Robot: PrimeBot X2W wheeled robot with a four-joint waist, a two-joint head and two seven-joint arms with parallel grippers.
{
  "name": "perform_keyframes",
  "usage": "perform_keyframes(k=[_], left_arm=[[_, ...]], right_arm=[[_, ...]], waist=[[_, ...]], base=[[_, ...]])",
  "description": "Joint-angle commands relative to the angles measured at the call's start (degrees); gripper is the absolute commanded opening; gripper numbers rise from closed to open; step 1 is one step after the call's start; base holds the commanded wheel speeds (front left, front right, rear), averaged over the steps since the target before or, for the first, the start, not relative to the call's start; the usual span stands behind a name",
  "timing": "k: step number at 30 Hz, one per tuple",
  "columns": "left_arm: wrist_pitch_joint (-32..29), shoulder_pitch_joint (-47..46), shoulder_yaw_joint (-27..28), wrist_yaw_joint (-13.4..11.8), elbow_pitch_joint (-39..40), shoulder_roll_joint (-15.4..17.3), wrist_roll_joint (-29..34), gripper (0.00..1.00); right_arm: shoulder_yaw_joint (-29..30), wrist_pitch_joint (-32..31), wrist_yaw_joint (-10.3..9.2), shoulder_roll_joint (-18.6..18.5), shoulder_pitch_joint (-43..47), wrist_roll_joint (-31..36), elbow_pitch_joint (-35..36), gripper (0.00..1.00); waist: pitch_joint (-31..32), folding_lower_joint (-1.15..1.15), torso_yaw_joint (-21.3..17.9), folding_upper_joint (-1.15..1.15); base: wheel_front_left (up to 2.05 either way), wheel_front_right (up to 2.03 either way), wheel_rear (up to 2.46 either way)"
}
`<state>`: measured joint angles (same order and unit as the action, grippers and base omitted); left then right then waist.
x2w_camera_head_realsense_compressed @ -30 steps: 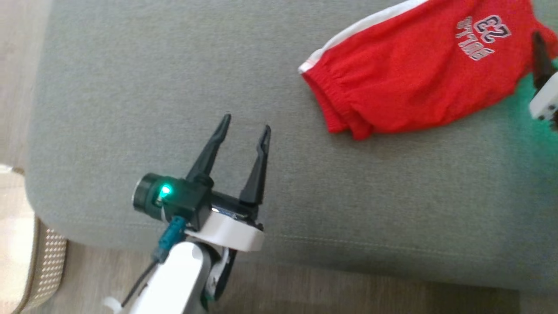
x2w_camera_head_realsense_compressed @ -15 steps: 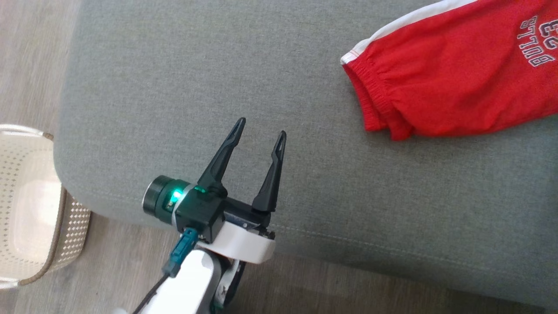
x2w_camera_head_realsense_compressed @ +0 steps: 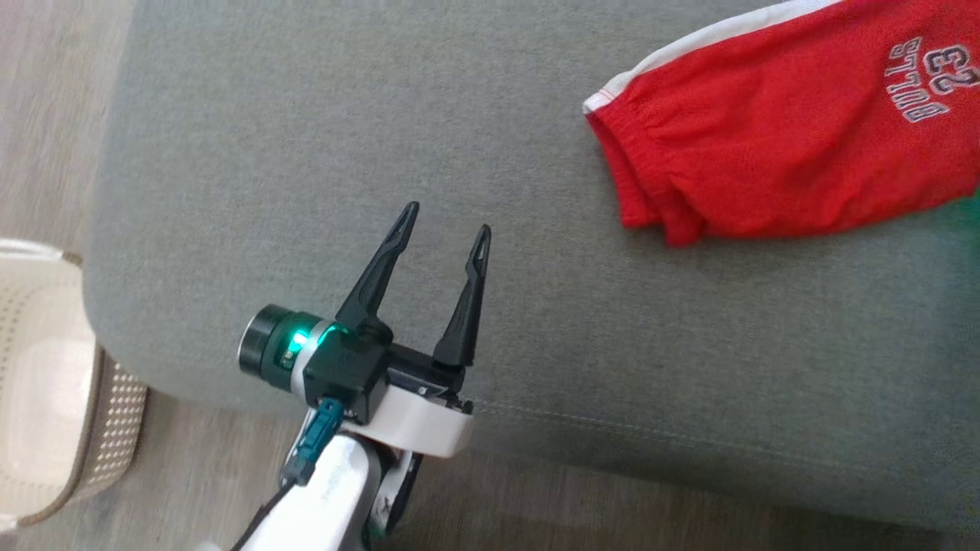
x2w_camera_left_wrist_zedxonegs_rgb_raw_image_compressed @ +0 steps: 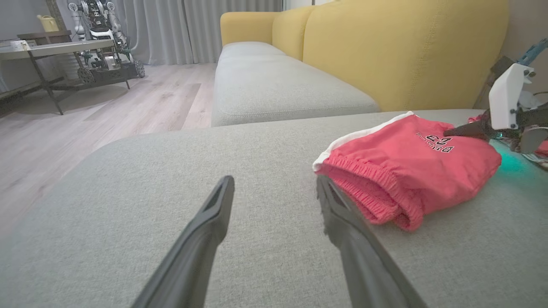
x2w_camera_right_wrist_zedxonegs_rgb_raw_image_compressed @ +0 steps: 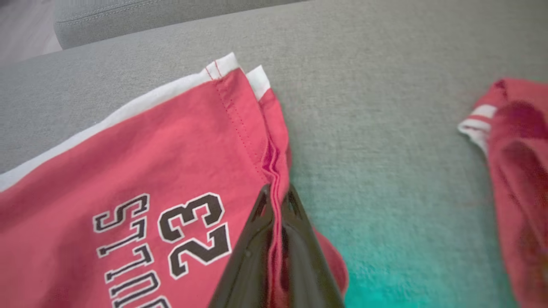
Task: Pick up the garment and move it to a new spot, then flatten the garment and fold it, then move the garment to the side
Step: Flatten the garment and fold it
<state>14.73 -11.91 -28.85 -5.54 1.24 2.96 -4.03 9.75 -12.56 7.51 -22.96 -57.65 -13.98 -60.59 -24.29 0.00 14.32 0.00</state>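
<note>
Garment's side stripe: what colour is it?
White, running along the edge of the red garment; the stripe shows best in the head view.

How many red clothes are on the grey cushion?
2: the red shorts, edge pinched by the right gripper, and another red garment lying apart at the right wrist view's right edge. Others may be hidden.

Dark tapered fingers point(x2w_camera_head_realsense_compressed: 377, 269), white wrist point(x2w_camera_head_realsense_compressed: 417, 430)
</note>
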Motion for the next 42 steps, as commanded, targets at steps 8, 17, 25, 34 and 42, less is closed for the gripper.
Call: perform_keyframes(k=[8,17,25,34,42], left_arm=[[0.3,1.8,3.0,0.0,1.4,0.3,0.9,1.00],[0.3,2.8,2.8,0.3,0.7,0.2,1.1,1.00],[0.3,3.7,3.4,0.4,0.2,0.2,1.0,1.00],[0.3,3.9,2.7,0.3,-0.5,0.1,0.4,1.00],[0.3,3.6,2.6,0.2,-0.5,0.0,0.3,1.00]], right_arm=[[-4.1,3.4,-0.02,-1.3,4.2,-4.9,4.5,0.00],[-7.6,5.0,-0.02,-3.6,7.9,-5.9,10.5,0.00],[-9.8,2.8,-0.02,-0.2,9.8,-4.9,19.9,0.00],[-10.9,-1.4,-0.02,10.4,13.5,-0.5,30.1,0.00],[-13.1,-3.4,-0.02,18.5,16.3,2.4,34.1,0.00]], waist=[[4.4,0.00,-5.3,0.00],[6.6,0.00,-7.0,0.00],[8.1,0.00,-6.9,0.00],[9.7,0.00,-6.2,0.00],[9.4,0.00,-5.2,0.00]], base=[[0.00,0.00,0.00],[0.00,0.00,0.00],[0.00,0.00,0.00],[0.00,0.00,0.00],[0.00,0.00,0.00]])
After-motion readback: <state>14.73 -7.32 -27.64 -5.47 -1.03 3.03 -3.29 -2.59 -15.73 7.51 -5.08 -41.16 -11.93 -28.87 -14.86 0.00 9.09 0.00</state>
